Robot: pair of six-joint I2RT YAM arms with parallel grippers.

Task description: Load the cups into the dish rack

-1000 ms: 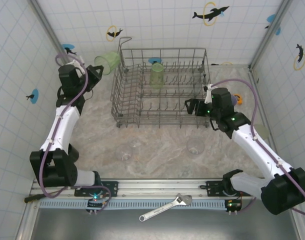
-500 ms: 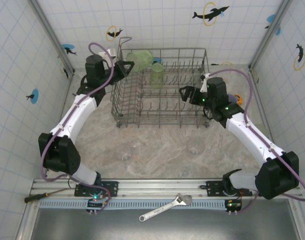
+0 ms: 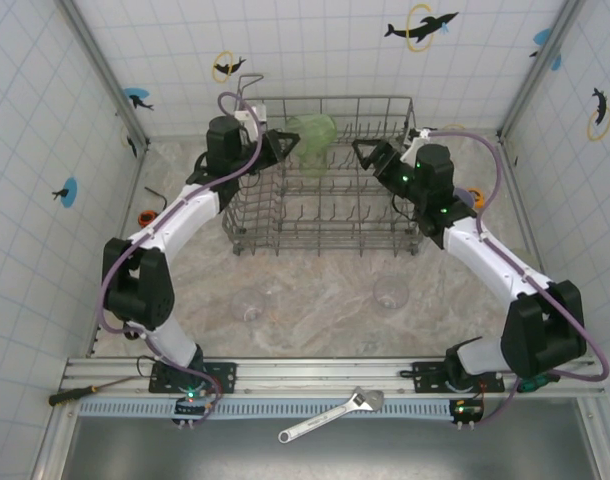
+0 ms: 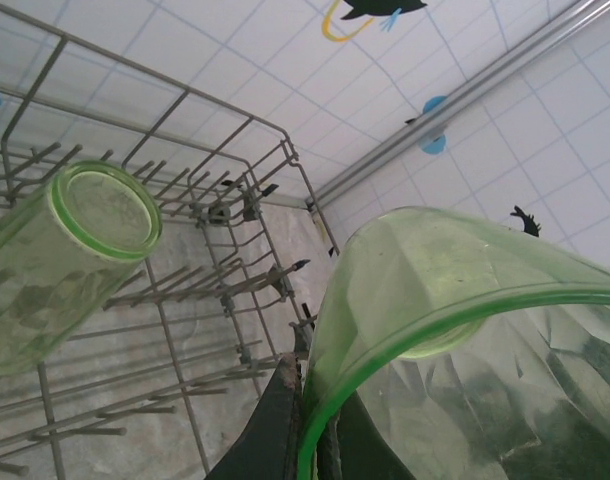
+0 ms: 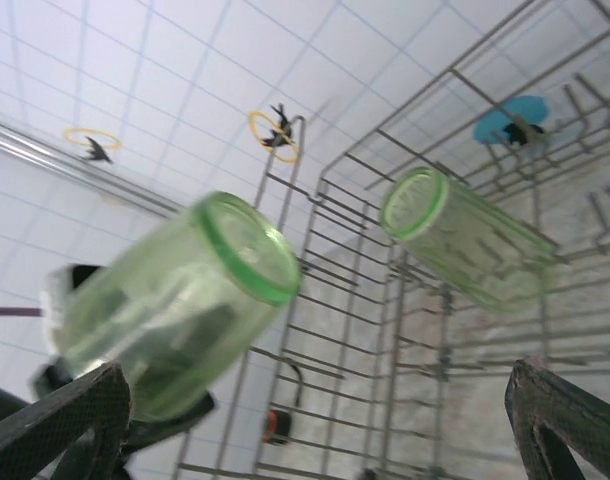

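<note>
My left gripper [image 3: 288, 144] is shut on the rim of a translucent green cup [image 3: 315, 127], held tilted over the back of the grey wire dish rack [image 3: 247, 205]. In the left wrist view the fingers [image 4: 285, 420] pinch that cup's wall [image 4: 465, 330]. A second green cup [image 4: 65, 250] lies on the rack's tines [image 3: 313, 160]. My right gripper [image 3: 365, 152] is open over the rack's back right, facing the held cup [image 5: 175, 300] and the racked cup [image 5: 470, 245]. Two clear cups [image 3: 253, 302] [image 3: 390, 292] stand on the table in front of the rack.
A wrench [image 3: 330, 413] lies on the near rail, and a screwdriver [image 3: 70, 396] at the near left. A small orange object [image 3: 475, 198] sits right of the rack, another [image 3: 146, 215] by the left wall. Tiled walls close in three sides.
My left arm swung right, carrying the green cup from outside the rack's left corner to over its back row. My right gripper rose and moved left toward the rack's back, still open.
</note>
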